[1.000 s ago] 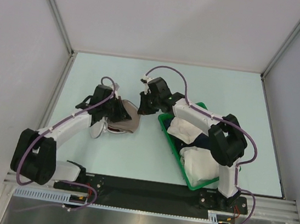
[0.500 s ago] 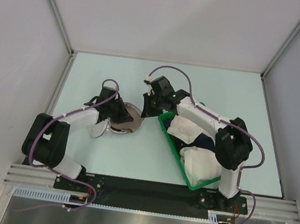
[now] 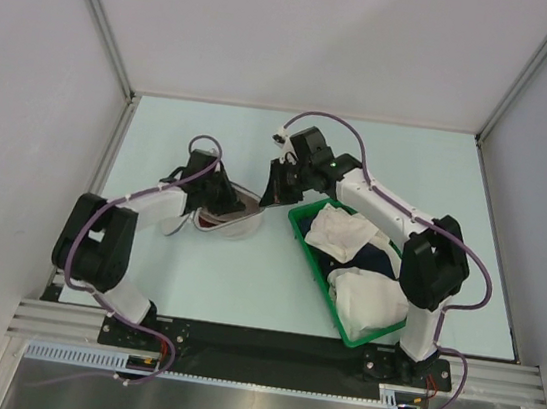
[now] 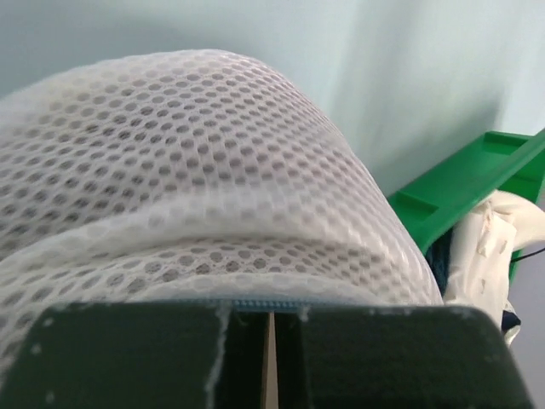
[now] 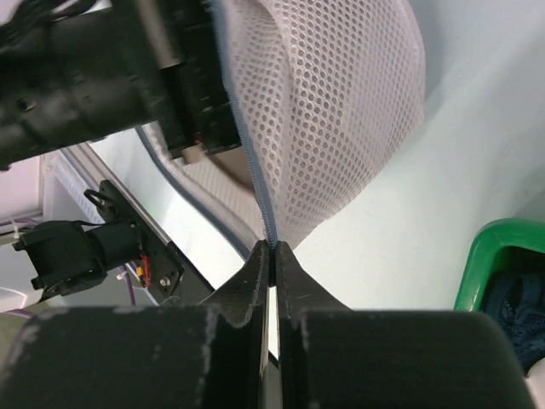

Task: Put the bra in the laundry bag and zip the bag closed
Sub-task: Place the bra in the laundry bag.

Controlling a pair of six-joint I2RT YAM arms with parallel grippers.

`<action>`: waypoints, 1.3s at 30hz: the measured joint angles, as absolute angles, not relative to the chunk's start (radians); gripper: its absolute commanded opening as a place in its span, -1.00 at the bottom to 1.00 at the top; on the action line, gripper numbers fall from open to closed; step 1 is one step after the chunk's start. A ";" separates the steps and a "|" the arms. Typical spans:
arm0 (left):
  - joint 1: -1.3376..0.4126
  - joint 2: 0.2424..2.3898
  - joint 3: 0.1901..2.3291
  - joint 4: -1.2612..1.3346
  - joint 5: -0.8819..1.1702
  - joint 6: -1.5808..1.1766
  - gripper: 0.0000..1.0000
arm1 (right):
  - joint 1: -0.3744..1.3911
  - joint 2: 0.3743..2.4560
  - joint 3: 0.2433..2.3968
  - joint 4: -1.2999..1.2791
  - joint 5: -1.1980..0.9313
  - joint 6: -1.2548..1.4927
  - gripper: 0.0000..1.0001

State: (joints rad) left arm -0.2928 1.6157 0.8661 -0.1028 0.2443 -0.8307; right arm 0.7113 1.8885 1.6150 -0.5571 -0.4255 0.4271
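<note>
The white mesh laundry bag lies left of centre, held by my right gripper. A sliver of the dark red bra shows inside its open edge. My left gripper is shut inside the bag's opening, and the mesh dome fills the left wrist view above the jaws. My right gripper is shut on the blue-grey zipper edge at the bag's right side, its tips pinching it. The left arm appears beyond the bag.
A green plastic basket with white and navy garments stands right of the bag, close to my right arm; it also shows in the left wrist view and the right wrist view. Walls enclose the table.
My left gripper has moved lower, and my right gripper has risen, still holding the bag. The bag's rim is now lifted and its mouth more open.
</note>
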 measured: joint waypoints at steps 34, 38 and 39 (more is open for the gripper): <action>0.387 0.780 0.273 -0.373 0.513 -1.122 0.61 | 0.657 1.849 1.474 -0.402 -0.546 0.506 -0.96; 0.387 0.837 0.193 -0.236 0.536 -1.227 0.52 | 0.658 1.849 1.473 -0.390 -0.549 0.506 -0.96; 0.388 0.871 0.177 -0.192 0.539 -1.254 0.47 | 0.659 1.849 1.473 -0.389 -0.550 0.506 -0.96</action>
State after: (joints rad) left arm 0.3878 0.8715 0.1772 -0.1925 0.5388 -1.2545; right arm 0.6594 1.8488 1.4734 -0.3889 -0.5503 0.5060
